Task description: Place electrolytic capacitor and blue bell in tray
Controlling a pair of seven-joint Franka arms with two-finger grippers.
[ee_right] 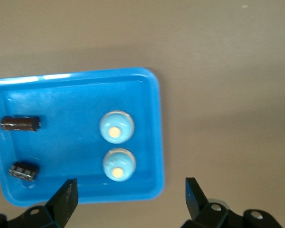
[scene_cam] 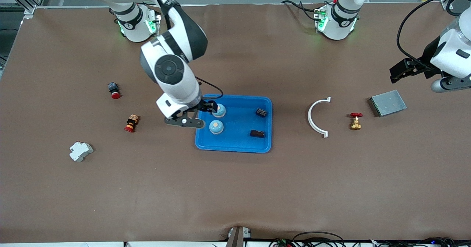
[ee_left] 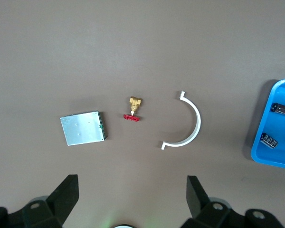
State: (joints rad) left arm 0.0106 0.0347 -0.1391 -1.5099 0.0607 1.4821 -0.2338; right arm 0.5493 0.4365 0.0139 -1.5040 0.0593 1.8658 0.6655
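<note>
You've got a glossy blue plastic tray (scene_cam: 235, 145), rounded corners and a raised rim, sitting on a matte brown table (scene_cam: 235, 188). In the tray you can count two pale blue domed bells (scene_cam: 216, 127) with cream buttons on top, side by side at the right arm's end, and two dark capacitors: a smooth brown-black cylinder (scene_cam: 257, 133) lying flat and a ribbed black one (scene_cam: 261, 112), both at the left arm's end. Your right gripper (scene_cam: 209, 116) hangs over the tray's bell end with its fingers spread wide, pinching nothing. Your left gripper (scene_cam: 401, 70) waits up in the air, off past the tray toward the left arm's end, jaws also wide apart and empty. On that side of the tray you'll see one white plastic half-ring clamp (scene_cam: 317, 117), one brass valve (scene_cam: 355, 121) with a red handle, and one flat grey metal box (scene_cam: 388, 103). Toward the right arm's end there are two red-capped push buttons (scene_cam: 114, 90) and one white blocky breaker (scene_cam: 80, 151). No writing you can actually read anywhere.
</note>
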